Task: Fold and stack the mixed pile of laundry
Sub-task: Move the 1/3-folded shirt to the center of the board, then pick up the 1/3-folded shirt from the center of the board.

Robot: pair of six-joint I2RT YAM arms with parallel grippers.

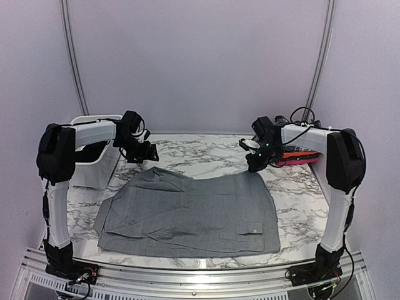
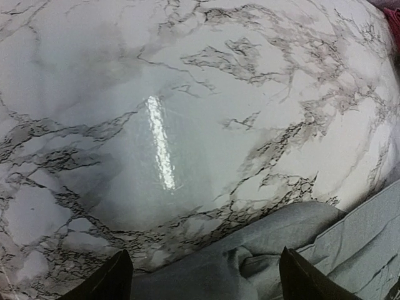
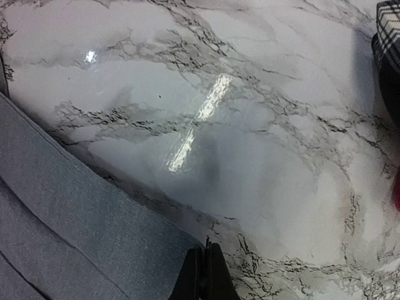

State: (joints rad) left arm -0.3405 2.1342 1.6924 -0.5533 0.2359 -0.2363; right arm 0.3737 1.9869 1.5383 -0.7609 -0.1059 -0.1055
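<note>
A grey garment [image 1: 194, 212] lies spread flat across the marble table [image 1: 206, 153]; a small button shows near its front right. My right gripper [image 1: 255, 165] is down at the garment's far right corner [image 3: 181, 247], and its jaws [image 3: 206, 247] are shut on that corner's edge. My left gripper [image 1: 147, 153] hovers open just above the far left edge, where the cloth [image 2: 262, 250] bunches into a fold between the spread fingers [image 2: 119, 275]. More of the laundry pile [image 1: 299, 154], a plaid piece [image 3: 389, 31] and a red-pink piece [image 3: 396, 187], sits at the far right.
A white plastic basket [image 1: 94, 156] stands at the back left, behind my left arm. Bare marble runs between the two grippers along the far side. The booth's walls close in on the left, right and back.
</note>
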